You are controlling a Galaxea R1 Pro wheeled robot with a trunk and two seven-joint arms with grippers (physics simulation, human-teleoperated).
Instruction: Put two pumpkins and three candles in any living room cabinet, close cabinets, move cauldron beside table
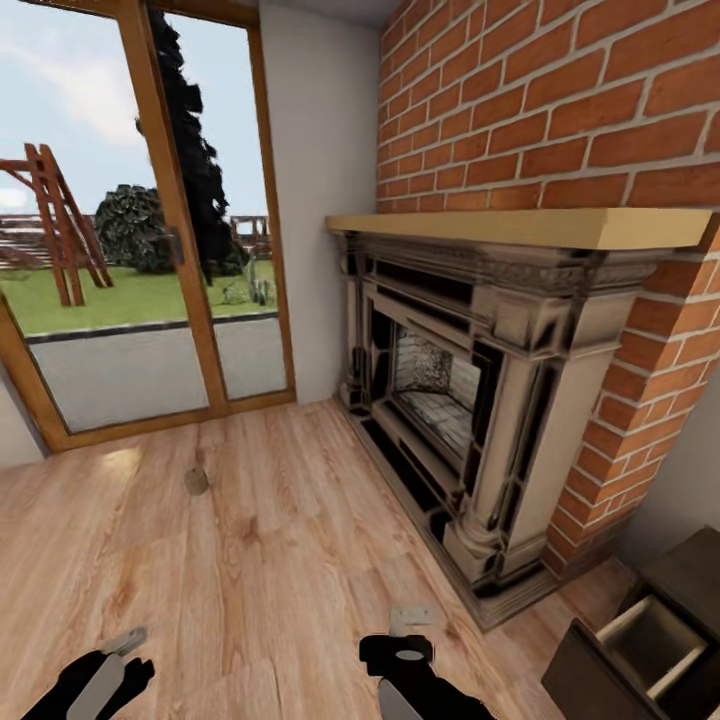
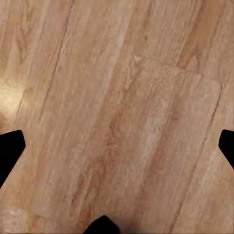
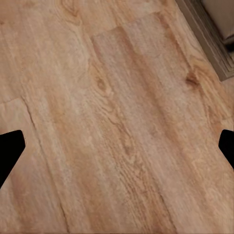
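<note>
Wide plank floor (image 1: pixel 270 560) ahead, open all the way to the far glass door (image 1: pixel 150 250). One candle (image 1: pixel 197 481) stands alone on the boards, left of centre, well clear of everything. The stone fireplace (image 1: pixel 480 400) runs along the right, its base edge angling toward us. Near right corner: the cabinet (image 1: pixel 640 640), one drawer pulled out, pale inside showing. Left gripper (image 1: pixel 120 650) and right gripper (image 1: pixel 412 625) hang low over bare floor, both spread wide, holding nothing.

2 black arms — glossy, rounded shells — each ending in a pale grey claw (left (image 1: pixel 123 642), right (image 1: pixel 413 616)).
</note>
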